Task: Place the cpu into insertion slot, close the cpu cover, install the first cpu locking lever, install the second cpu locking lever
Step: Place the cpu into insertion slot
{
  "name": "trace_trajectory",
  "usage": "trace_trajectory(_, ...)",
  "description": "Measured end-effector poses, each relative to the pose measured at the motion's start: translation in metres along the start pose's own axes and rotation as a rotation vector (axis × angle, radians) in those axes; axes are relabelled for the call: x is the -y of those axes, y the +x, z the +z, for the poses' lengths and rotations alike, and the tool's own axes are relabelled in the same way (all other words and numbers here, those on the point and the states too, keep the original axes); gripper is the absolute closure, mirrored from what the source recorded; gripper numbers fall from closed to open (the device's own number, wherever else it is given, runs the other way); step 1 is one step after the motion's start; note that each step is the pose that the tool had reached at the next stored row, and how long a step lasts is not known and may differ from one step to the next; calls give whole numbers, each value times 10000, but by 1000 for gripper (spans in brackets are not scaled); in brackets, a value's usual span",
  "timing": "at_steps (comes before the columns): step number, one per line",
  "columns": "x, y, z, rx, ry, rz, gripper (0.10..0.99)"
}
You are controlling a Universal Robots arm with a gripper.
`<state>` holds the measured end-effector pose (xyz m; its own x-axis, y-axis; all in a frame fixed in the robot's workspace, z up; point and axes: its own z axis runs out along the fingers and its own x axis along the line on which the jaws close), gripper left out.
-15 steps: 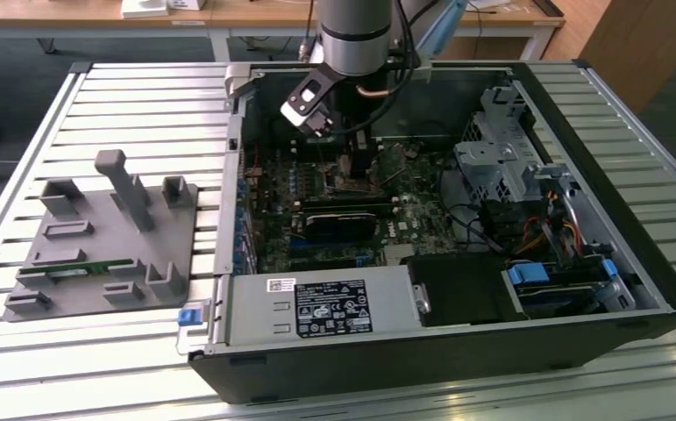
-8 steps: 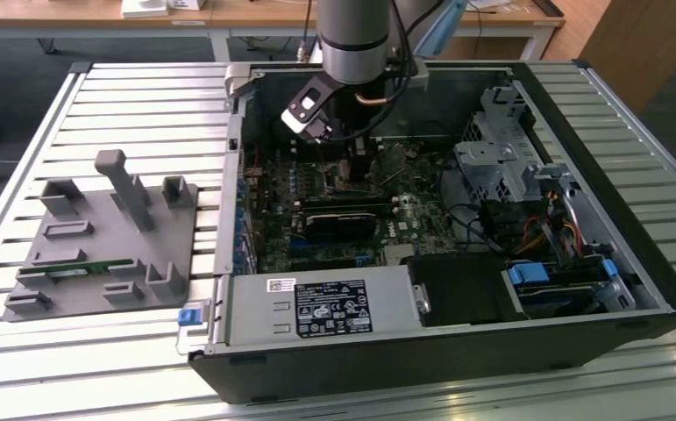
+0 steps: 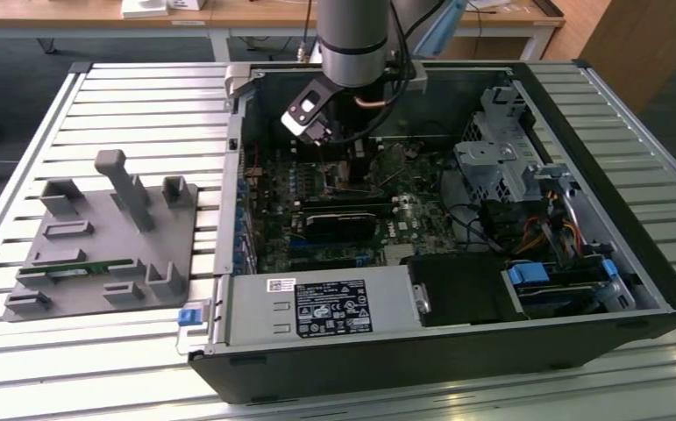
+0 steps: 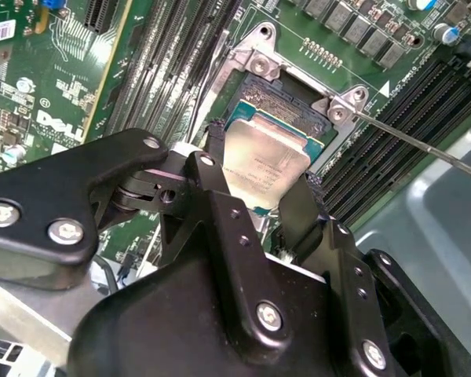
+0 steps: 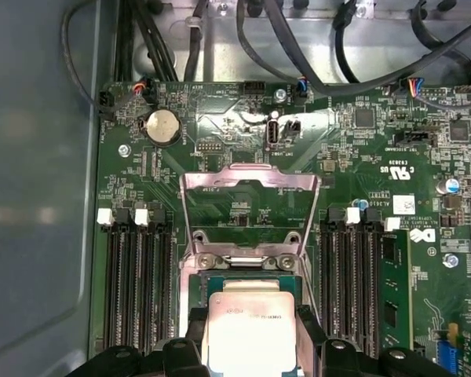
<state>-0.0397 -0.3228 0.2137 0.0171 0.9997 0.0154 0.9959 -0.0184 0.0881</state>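
Step in hand: placing the cpu [image 5: 251, 330] into the slot [image 5: 247, 276].

Position: the arm reaches down into the open case [image 3: 431, 368]. In the second wrist view the gripper [image 4: 261, 165] is clamped on the cpu, with one black finger [image 4: 300, 206] at each of two opposite edges. The cpu hangs directly over the slot, covering most of it. A strip of dark recess shows on the side nearest the cover hinge. Whether the chip already touches the socket floor cannot be told.

Cover [image 5: 251, 174]: swung up and back, window clear, well out of the chip's path. One lever [image 4: 416, 144] juts free as a thin rod from the slot's corner.

Judgement on doing it well:
- Keep the chip level and square to the silver rim, corners matched.
- Lower it straight, without sideways sliding, since the contacts beneath look delicate.
- Use light force only; the chip should drop in under its own fit.
- Loosen the fingers only once it sits flush all round.
- Keep the fingers off the rim and the raised cover.

Cpu appearance: flat, square, pale silvery-beige lid with faint print, rounded raised centre, thin green substrate edge visible. It looks rigid and light.
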Motion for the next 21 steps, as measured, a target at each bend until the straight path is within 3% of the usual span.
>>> trace_trajectory(6, 41, 3, 19, 6, -2, 78, 557)
trace_trajectory(21, 50, 11, 114, 18, -3, 206, 557)
